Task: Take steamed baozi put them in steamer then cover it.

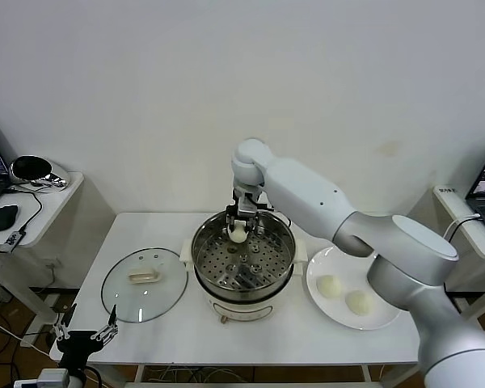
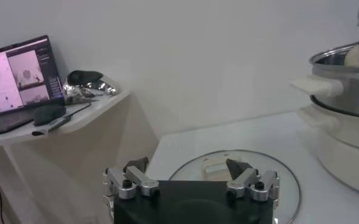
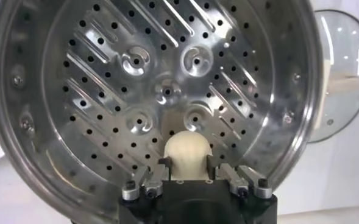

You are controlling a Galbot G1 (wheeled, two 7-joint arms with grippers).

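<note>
Head view: right gripper (image 1: 238, 232) hanging over the far side of the steamer (image 1: 242, 260), clamped on one baozi (image 1: 238, 234) above the perforated tray (image 1: 244, 263). Two more steamed baozi (image 1: 344, 294) resting on the white plate (image 1: 323, 303) just right of the steamer, slightly apart from each other. Cover (image 1: 145, 284) lying flat on the white table (image 1: 250, 335) left of the steamer, bar handle (image 1: 144, 276) up, rim near the steamer's base without clearly touching. Left gripper (image 1: 84, 331) parked well above the table's near-left edge, fingers spread, holding nothing. Side shelf (image 1: 40, 210) at far left carrying a shiny bowl (image 1: 32, 169) and a black mouse (image 1: 2, 217).

Left wrist view: left gripper (image 2: 191, 170) released, both fingertips (image 2: 235, 166) wide apart and empty, poised near the cover (image 2: 246, 182) on the table. Steamer (image 2: 344, 115) at one side, the other arm's held bun (image 2: 353, 56) just showing above its rim. Laptop (image 2: 17, 82) with lit screen on the side shelf beside the mouse (image 2: 49, 114).

Right wrist view: right gripper (image 3: 186, 167) clenched on the baozi (image 3: 187, 152), the bun squeezed between the two fingers and hanging over the tray (image 3: 161, 91), near the edge of the pan rather than its centre. Tray itself bare, holes and stamped ridges visible. Cover (image 3: 344, 73) partly visible beyond the steamer rim.
</note>
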